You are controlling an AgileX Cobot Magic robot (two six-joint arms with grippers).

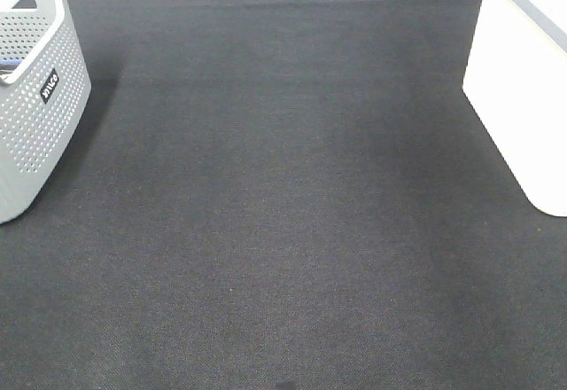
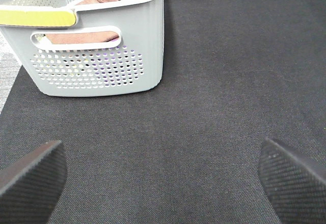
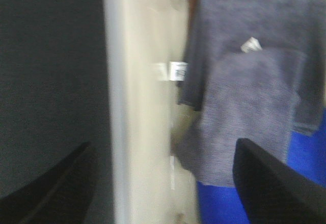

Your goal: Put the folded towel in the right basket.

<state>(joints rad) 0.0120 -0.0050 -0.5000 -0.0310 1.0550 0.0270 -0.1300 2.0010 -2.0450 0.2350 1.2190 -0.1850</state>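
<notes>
- The high view's left edge cuts the grey perforated plastic basket [image 1: 40,115].
- The white smooth-walled basket [image 1: 523,97] is cut at the right edge.
- You cannot read the small white label [image 3: 178,72] in the blurred right wrist view.

Grey perforated basket [image 1: 42,115] on dark mat [image 1: 283,230]

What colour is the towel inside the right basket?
Grey. The towel shows best in the right wrist view, though slightly blurred.
</notes>
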